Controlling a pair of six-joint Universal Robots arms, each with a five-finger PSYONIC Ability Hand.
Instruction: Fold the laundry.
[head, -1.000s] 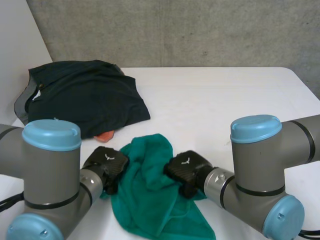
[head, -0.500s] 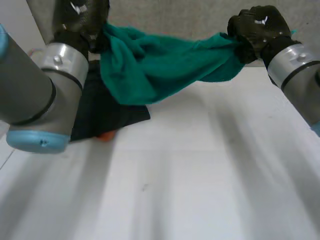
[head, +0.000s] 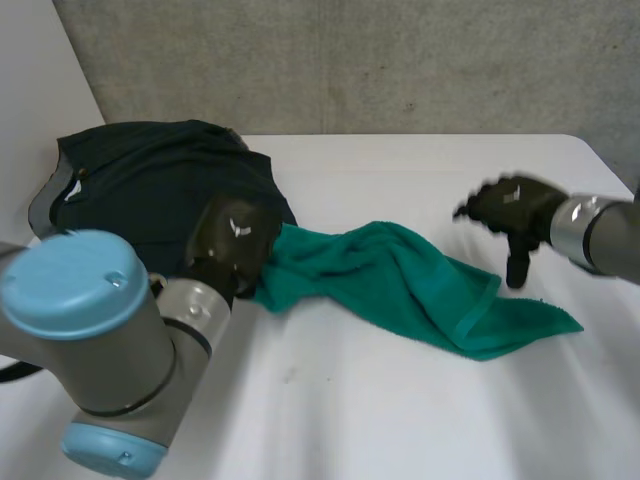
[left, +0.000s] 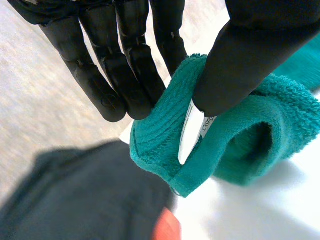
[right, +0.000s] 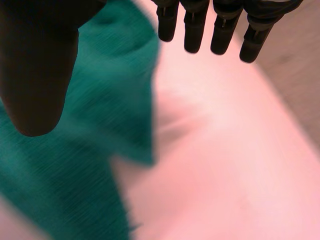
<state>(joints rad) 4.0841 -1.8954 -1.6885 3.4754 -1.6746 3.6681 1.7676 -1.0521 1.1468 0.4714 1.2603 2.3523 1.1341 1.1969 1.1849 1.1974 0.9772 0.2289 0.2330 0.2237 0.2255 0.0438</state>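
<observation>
A green towel (head: 410, 285) lies stretched across the white table (head: 400, 400), rumpled, running from left to right. My left hand (head: 232, 240) pinches its left end between thumb and fingers (left: 125, 85); the towel's corner (left: 210, 145) with a white label folds under the thumb. My right hand (head: 512, 215) hovers above the towel's right end, fingers (right: 220, 30) spread and straight, holding nothing. The towel's right corner (right: 100, 130) lies below its palm.
A dark garment (head: 160, 195) is heaped at the table's back left, with something orange (left: 165, 230) showing at its edge beside my left hand. A grey wall (head: 350, 60) stands behind the table.
Both hands swung the towel up and out, then down onto the table. My right hand let go of its end and opened. The left still holds its corner.
</observation>
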